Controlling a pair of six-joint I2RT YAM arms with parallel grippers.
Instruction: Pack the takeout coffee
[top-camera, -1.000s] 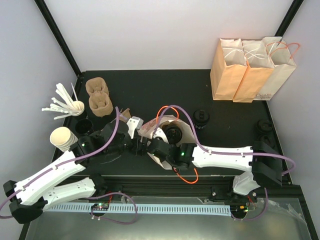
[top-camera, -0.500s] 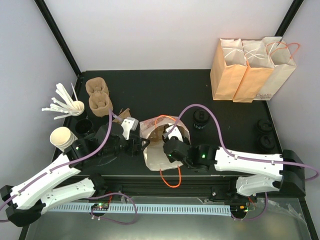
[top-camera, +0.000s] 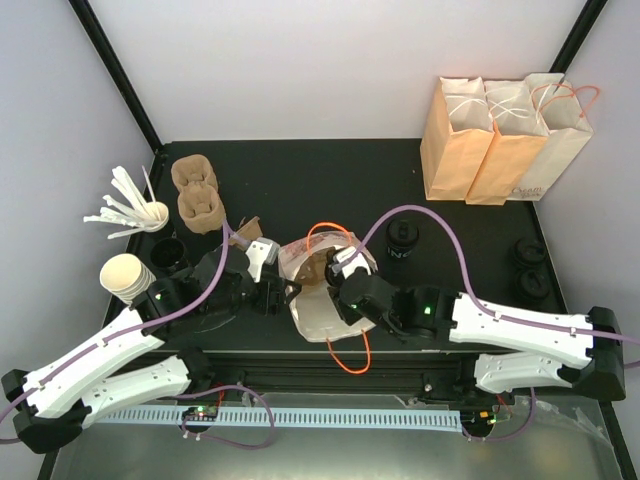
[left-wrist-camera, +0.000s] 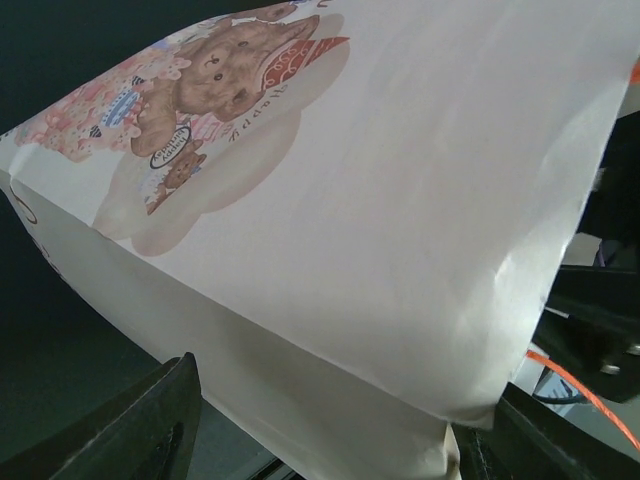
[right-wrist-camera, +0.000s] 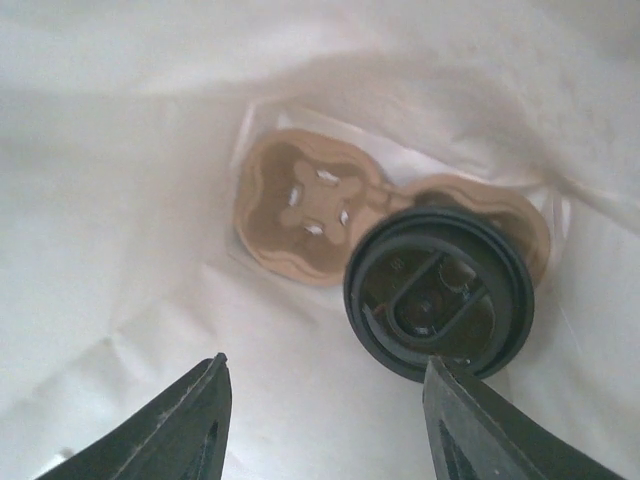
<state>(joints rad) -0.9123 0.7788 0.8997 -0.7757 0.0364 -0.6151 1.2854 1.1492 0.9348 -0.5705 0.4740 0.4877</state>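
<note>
Over the last second the right arm swings its elbow out to the right, and the right gripper (right-wrist-camera: 325, 385) spreads a little wider, holding nothing. The takeout coffee (right-wrist-camera: 437, 293) sits in one socket of the cardboard carrier (right-wrist-camera: 300, 205) deep inside the white bag (top-camera: 322, 318), but the other socket is still empty. Only the right wrist view shows this; from above, the gripper hides the bag's mouth. The left wrist view shows the left gripper (left-wrist-camera: 345, 430) straddling the bag's printed side, but I cannot tell whether it pinches
</note>
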